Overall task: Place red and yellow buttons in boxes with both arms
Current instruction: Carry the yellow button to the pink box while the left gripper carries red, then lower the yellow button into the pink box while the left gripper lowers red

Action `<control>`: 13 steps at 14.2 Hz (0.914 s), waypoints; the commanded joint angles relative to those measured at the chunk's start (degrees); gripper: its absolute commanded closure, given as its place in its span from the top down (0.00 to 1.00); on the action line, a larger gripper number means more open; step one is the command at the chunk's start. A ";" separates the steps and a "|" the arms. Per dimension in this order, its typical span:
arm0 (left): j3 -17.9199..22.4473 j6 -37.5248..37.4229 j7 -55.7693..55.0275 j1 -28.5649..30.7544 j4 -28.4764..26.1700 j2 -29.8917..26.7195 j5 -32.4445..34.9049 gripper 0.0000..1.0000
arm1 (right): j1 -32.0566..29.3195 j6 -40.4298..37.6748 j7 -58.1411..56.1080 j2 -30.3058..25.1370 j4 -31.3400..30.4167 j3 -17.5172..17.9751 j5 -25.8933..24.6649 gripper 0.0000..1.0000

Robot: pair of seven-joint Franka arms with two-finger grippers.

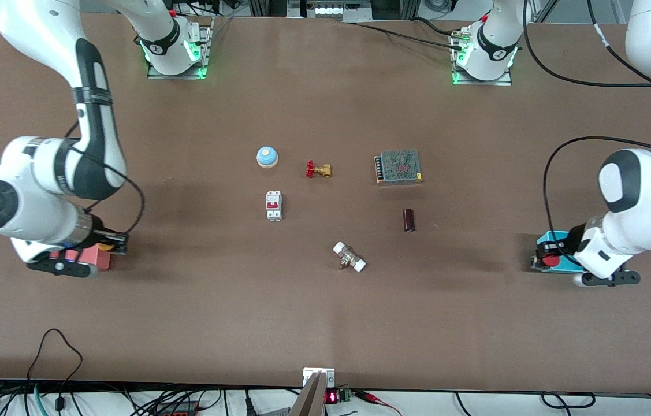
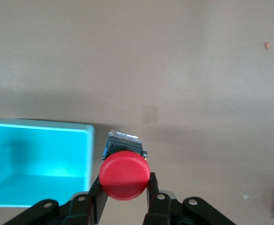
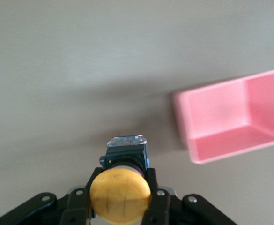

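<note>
Buttons clamped between end-effector fingers: red button (image 2: pixel 124 174) left, yellow button (image 3: pixel 120 195) right (boxes beside).

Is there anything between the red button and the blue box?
No. In the left wrist view only bare table shows between the red button, clamped in the left gripper, and the cyan box.

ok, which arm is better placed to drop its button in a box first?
Probably left. The left gripper grips the red button right beside the cyan box. The right gripper, with the yellow button, sits farther off from the pink box.
</note>
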 commanded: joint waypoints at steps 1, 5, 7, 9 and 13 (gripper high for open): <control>-0.43 -1.31 7.67 3.65 1.19 -0.34 0.51 0.22 | -3.26 -1.38 -8.93 0.38 -0.06 -2.67 0.13 0.30; -0.34 -0.87 14.89 7.35 1.19 0.97 0.51 0.22 | -9.51 2.30 -18.35 3.80 0.03 -2.41 1.36 0.30; -0.34 -0.61 16.57 8.14 0.93 2.03 0.68 0.22 | -10.57 4.42 -21.78 5.56 0.03 -2.41 4.33 0.30; -0.25 -0.52 16.66 8.23 0.84 3.87 3.57 0.22 | -10.84 4.51 -23.46 7.14 0.03 -2.41 6.54 0.30; -0.25 1.94 16.66 8.23 0.66 7.13 4.55 0.24 | -10.84 6.00 -23.55 8.90 0.64 -2.23 8.47 0.27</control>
